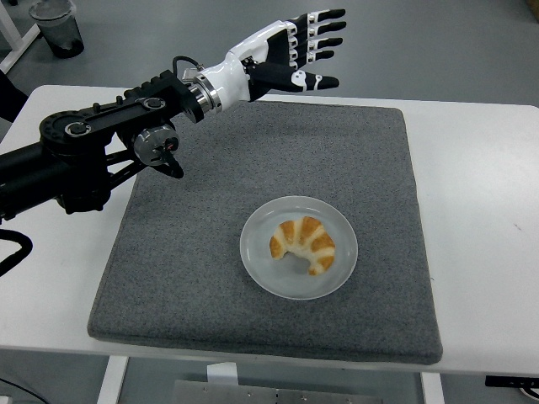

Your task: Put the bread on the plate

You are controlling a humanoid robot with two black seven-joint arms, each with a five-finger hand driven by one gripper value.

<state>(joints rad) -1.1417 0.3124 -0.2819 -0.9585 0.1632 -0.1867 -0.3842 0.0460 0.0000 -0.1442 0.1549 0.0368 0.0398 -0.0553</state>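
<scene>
The bread (304, 244) was a golden croissant with pale stripes, and it lay curled on the plate (260, 258), a little to the right of the plate's middle. The plate was round and light grey, and it sat on the big grey mat (194, 244), toward the near half of it. The mat covered most of the white table (480, 219). The left hand (290, 50) was well apart from the bread, up high past the far edge of the mat. Its fingers (322, 34) were stretched out straight and spread a bit, pointing to the right, and they held nothing. The thumb (312, 81) stuck out below them, also pointing right. From the fingertips, the bread was far down and toward the near side of the table, almost straight under them in the picture. The hand was white with black tips, and the black arm (84, 156) behind it reached in from the left side over the table's left part. Far off from the fingers, on the floor in the top left corner, stood a dark bin (57, 25). A small clear thing (194, 75) sat just past the table's far edge, to the left of the hand; I could not tell what it was.
</scene>
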